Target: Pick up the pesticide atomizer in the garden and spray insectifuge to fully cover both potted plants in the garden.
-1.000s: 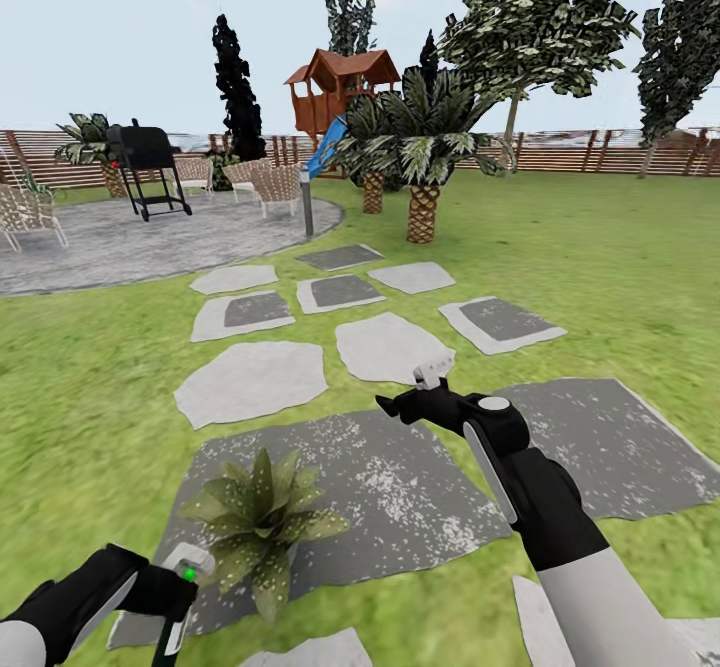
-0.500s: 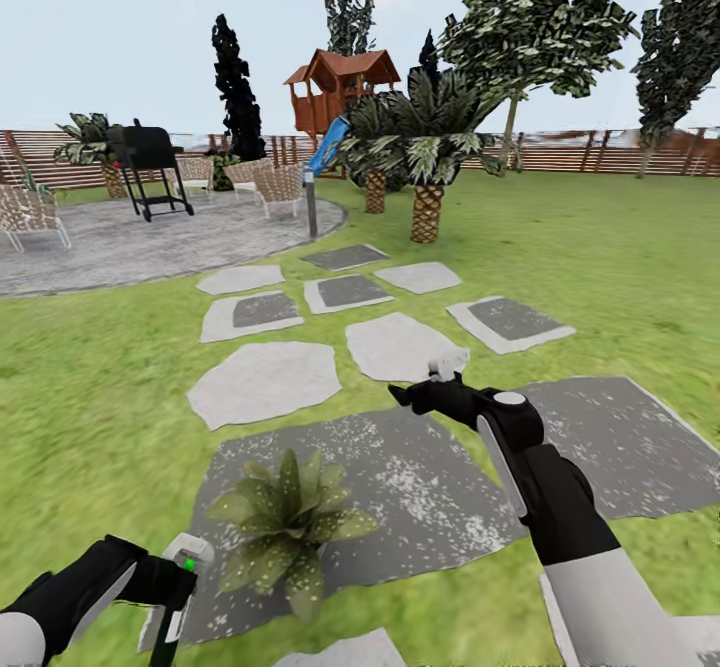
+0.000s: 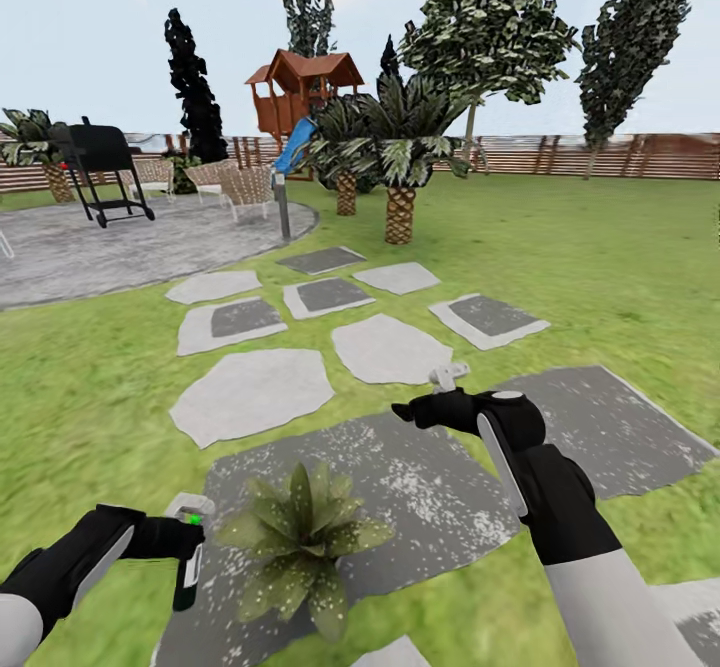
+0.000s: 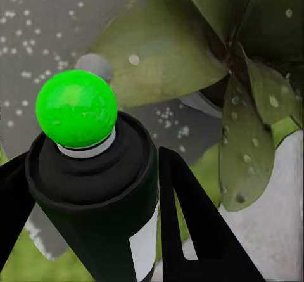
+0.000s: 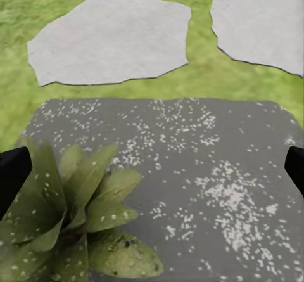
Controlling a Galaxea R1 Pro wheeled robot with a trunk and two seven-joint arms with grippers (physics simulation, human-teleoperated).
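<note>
my left gripper (image 3: 187, 547) was clamped around the pesticide atomizer (image 4: 95, 193), its tip glowing green, just beside the speckled potted plant (image 3: 300, 537) on the dark paving slab (image 3: 430, 487). my right gripper (image 3: 405, 412) hovered over that slab with fingers spread wide. pale stepping stones (image 3: 250, 392), palms (image 3: 400, 162), a grill (image 3: 98, 162) and a playhouse (image 3: 300, 87) lay beyond.

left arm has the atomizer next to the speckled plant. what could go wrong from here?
1. The left gripper holds the pesticide atomizer very close beside the speckled potted plant; its nozzle could brush the leaves or wet just the near side.
2. The atomizer hangs tilted in the head view, so spray may land on the dark paving slab instead.
3. The open right gripper hovers past the plant and could drift into the spray.
</note>
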